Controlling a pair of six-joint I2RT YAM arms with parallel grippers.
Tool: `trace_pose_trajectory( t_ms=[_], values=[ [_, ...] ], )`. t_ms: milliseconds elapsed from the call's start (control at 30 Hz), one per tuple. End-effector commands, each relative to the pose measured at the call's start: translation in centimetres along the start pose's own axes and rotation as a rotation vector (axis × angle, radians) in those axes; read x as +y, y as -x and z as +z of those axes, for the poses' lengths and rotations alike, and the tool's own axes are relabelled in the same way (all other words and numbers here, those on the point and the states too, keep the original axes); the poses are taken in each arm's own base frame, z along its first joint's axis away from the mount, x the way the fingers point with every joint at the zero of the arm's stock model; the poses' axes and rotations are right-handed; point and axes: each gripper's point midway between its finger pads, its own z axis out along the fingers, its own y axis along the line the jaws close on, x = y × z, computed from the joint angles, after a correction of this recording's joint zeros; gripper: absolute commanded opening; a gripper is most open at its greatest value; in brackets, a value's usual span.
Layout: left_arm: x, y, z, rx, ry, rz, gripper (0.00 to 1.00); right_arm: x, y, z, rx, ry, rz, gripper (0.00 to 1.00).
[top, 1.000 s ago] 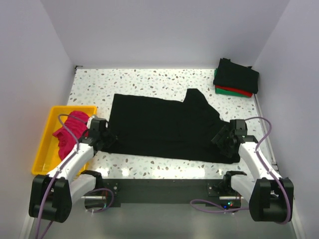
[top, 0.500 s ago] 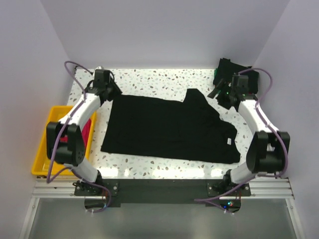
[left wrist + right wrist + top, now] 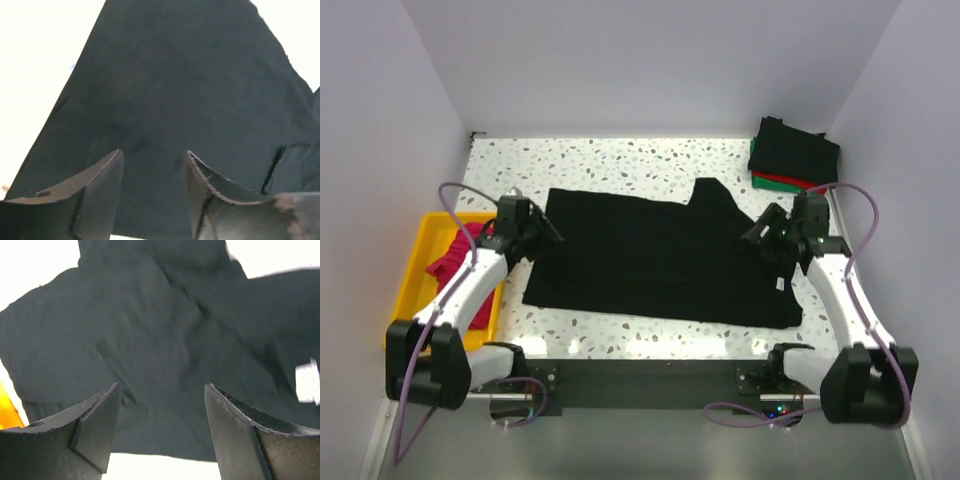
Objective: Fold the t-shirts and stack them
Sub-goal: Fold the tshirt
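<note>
A large black t-shirt (image 3: 650,255) lies spread flat in the middle of the table, with a small white tag (image 3: 780,285) near its right end. My left gripper (image 3: 548,238) is open and empty above the shirt's left edge; the black cloth (image 3: 170,90) fills its wrist view. My right gripper (image 3: 752,236) is open and empty above the shirt's right part; the cloth (image 3: 160,340) and the white tag (image 3: 306,381) show below it. A magenta-pink shirt (image 3: 455,258) lies in the yellow tray (image 3: 410,300).
A stack of folded shirts (image 3: 793,155), black on top with red and green beneath, sits at the back right corner. The yellow tray stands at the left table edge, beside my left arm. White walls close in on three sides.
Both arms swung from the near edge to the back corners and have now come back toward the middle, over the black shirt's left and right ends. The shirt has not moved.
</note>
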Motion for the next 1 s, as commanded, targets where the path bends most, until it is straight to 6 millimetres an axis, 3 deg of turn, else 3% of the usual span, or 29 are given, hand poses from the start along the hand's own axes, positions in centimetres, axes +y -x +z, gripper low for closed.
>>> trace_pose_trajectory(
  t_ms=[0, 33, 133, 167, 267, 367, 633, 967],
  values=[
    [2.3, -3.0, -1.5, 0.027, 0.020, -0.076, 0.58, -4.1, -5.3, -2.8, 0.095, -0.133, 0.105, 0.72],
    [3.6, -4.4, -1.5, 0.052, 0.045, -0.085, 0.60, -5.4, -7.1, -2.9, 0.122, -0.164, 0.132, 0.72],
    [5.8, -6.0, -2.3, 0.048, 0.101, -0.124, 0.63, -6.5, -9.7, -4.3, 0.154, -0.188, 0.207, 0.72],
    [6.3, -6.3, -2.4, 0.045, 0.116, -0.134, 0.64, -7.6, -11.4, -4.5, 0.200, -0.222, 0.229, 0.72],
    [8.2, -7.3, -3.0, 0.033, 0.169, -0.159, 0.64, -9.8, -13.2, -5.3, 0.215, -0.317, 0.252, 0.72],
    [9.1, -8.1, -3.3, 0.027, 0.192, -0.181, 0.64, -11.2, -13.7, -5.7, 0.195, -0.376, 0.263, 0.71],
    [10.7, -9.5, -2.9, 0.051, 0.263, -0.243, 0.64, -12.4, -15.2, -4.6, 0.230, -0.427, 0.320, 0.70],
    [11.8, -9.2, -2.2, 0.022, 0.332, -0.268, 0.63, -12.8, -14.6, -2.4, 0.223, -0.447, 0.314, 0.69]
  ],
)
